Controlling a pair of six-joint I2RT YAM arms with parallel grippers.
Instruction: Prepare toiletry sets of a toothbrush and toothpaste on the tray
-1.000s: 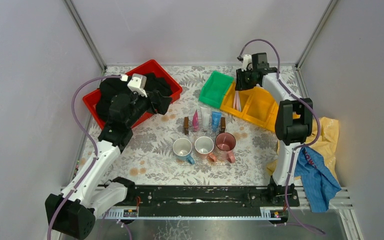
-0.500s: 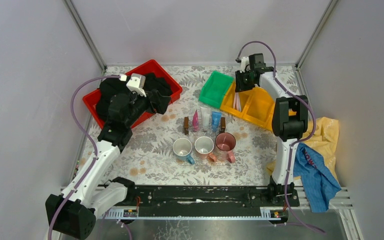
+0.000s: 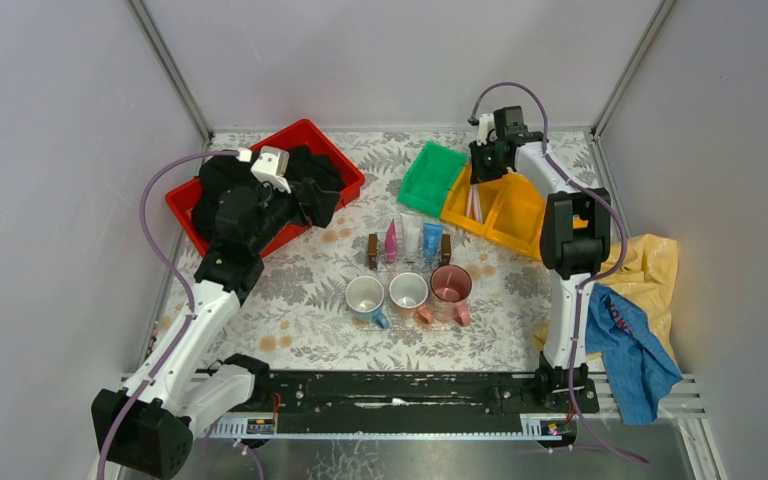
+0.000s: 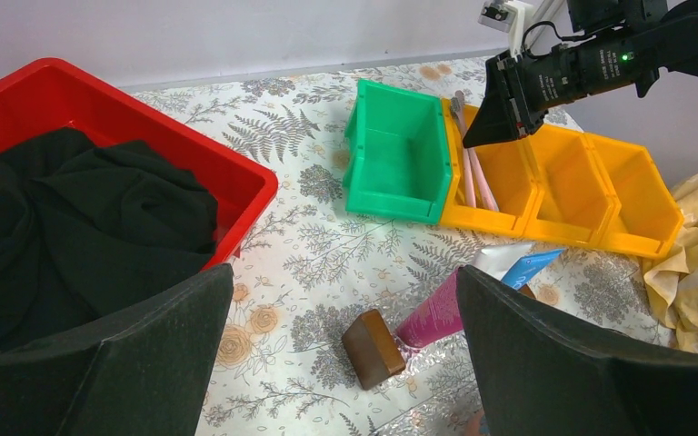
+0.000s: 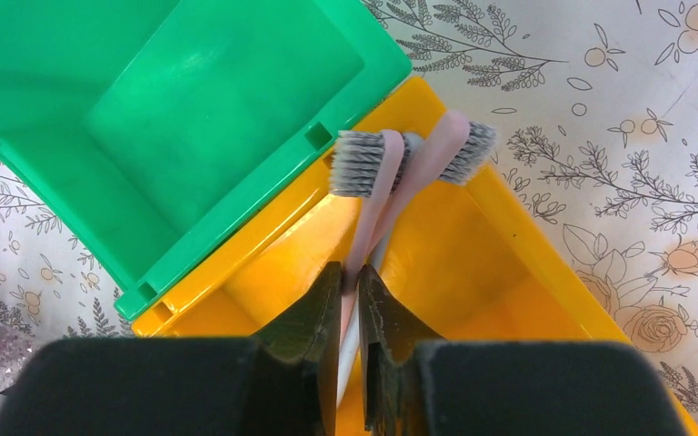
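While the right gripper reaches down into the end compartment of the yellow bin, the compartment that touches the green bin, we see its two fingers drawn close together, with the pale pink handle of a toothbrush pinched between them. That toothbrush leans against the compartment's far wall with its grey bristles up at the rim. A second toothbrush leans just beside it, and we glimpse a paler handle underneath, though we cannot tell how it lies. From above, we find the left gripper hanging over the red bin, which is heaped with a black cloth; its wrist view shows its fingers spread wide. At the middle of the desk three tubes of toothpaste, pink, white and blue, lie side by side between two small brown blocks. Just nearer to us stand three mugs in a row, white-blue, pale pink and dark pink. By the right arm's base lie a yellow cloth and a blue cloth.
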